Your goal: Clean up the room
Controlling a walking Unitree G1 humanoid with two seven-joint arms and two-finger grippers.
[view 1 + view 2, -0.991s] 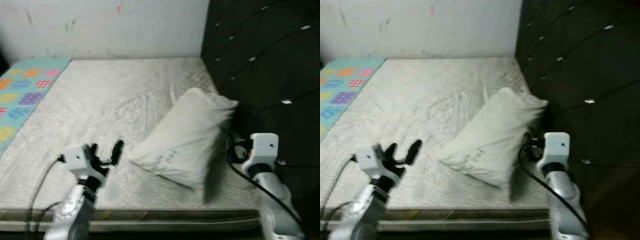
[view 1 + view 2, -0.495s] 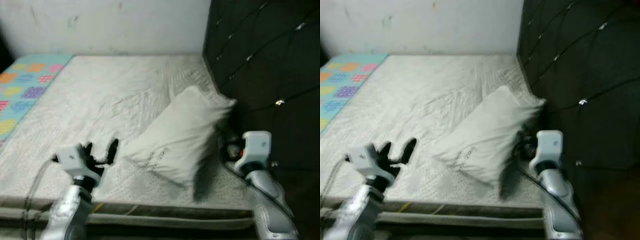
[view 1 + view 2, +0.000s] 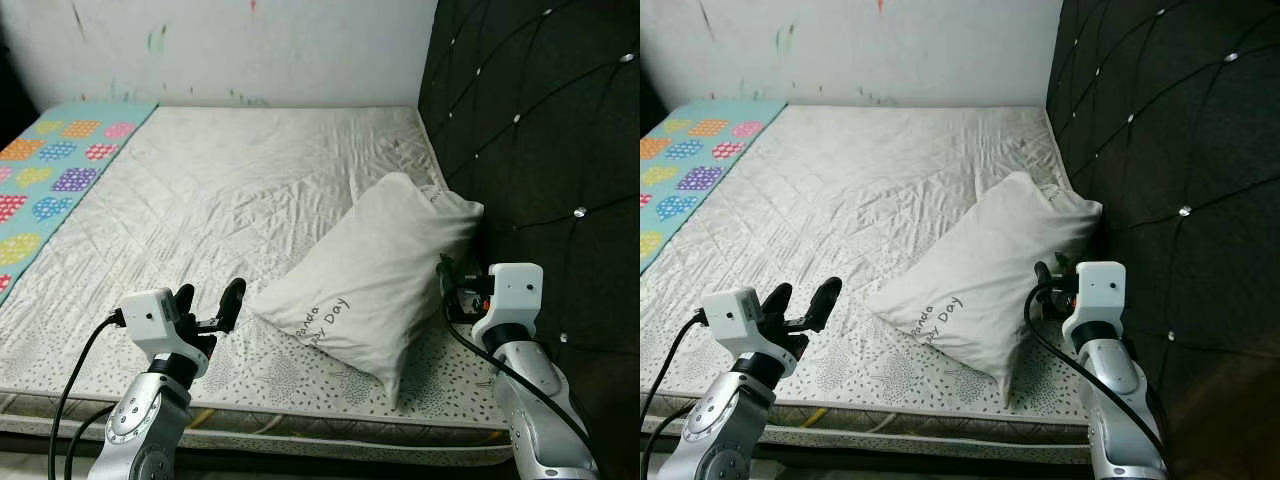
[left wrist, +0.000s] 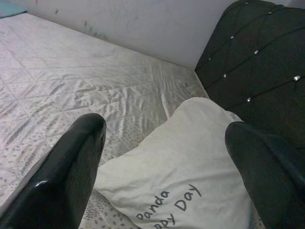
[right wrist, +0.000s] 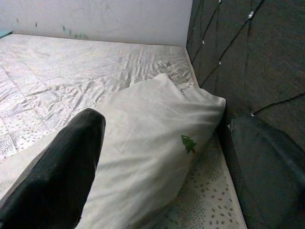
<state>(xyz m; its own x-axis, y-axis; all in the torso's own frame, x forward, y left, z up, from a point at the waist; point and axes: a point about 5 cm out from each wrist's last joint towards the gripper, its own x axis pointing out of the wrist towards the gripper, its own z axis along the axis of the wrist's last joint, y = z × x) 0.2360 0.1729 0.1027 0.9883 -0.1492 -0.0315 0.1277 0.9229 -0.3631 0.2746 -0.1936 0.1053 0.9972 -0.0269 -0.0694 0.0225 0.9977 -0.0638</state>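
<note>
View has steadied and sharpened since earlier; pillow [image 3: 375, 285] unmoved on mattress [image 3: 220, 200], long axis 7-to-1 o'clock, against headboard [image 3: 540, 140]; left gripper [image 3: 208, 308] and right gripper [image 5: 162, 157] both spread, empty.

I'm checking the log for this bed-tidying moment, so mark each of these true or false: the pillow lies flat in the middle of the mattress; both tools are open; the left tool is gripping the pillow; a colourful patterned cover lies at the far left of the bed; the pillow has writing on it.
1. The pillow lies flat mid-mattress. False: it sits at the mattress's right side, leaning against the dark tufted headboard.
2. Both tools are open. True: the left tool and right tool both have their fingers spread.
3. The left tool grips the pillow. False: it holds nothing, near the pillow's lower corner.
4. A colourful cover lies at the bed's far left. True.
5. The pillow bears writing. True.
</note>
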